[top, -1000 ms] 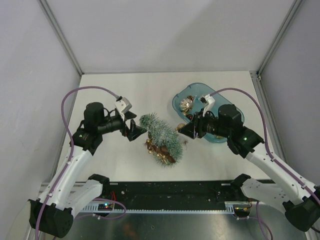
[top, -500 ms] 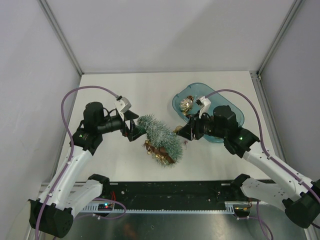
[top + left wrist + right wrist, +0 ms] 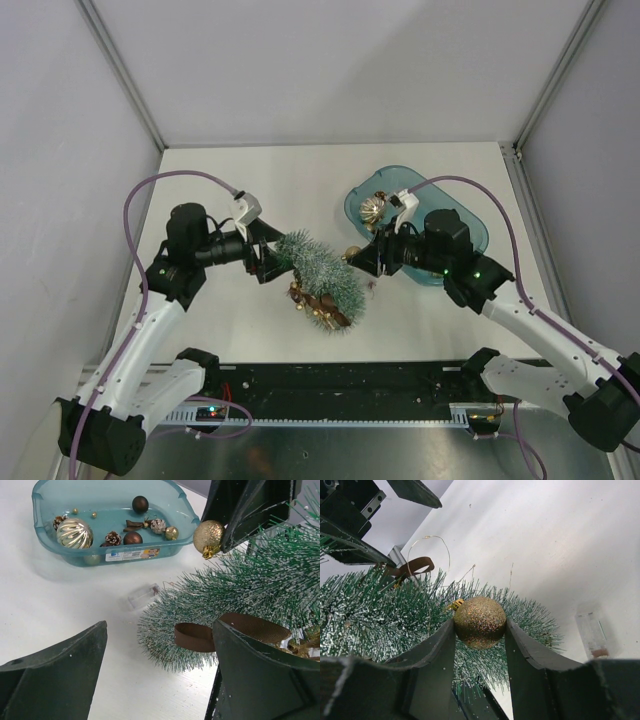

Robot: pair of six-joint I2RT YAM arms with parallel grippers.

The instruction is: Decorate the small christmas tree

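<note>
The small christmas tree (image 3: 322, 278) stands on the table, leaning, its tip toward my left gripper (image 3: 270, 260). That gripper is open, its jaws set wide at the tree's tip (image 3: 165, 630), and it grips nothing. A brown ribbon loop (image 3: 195, 636) hangs in the bristles. My right gripper (image 3: 358, 257) is shut on a gold glitter ball (image 3: 479, 622) and holds it against the tree's bristles (image 3: 380, 620). The ball also shows in the left wrist view (image 3: 209, 536).
A teal tray (image 3: 470, 222) at the right holds several ornaments: a ribbed gold ball (image 3: 74, 532), brown balls and pine cones. A small clear battery case (image 3: 142, 596) lies on the table between tray and tree. Thin light wire runs over the tree.
My right gripper has carried the gold ball slightly left, by the tree. My left gripper has closed in slightly on the tree's tip.
</note>
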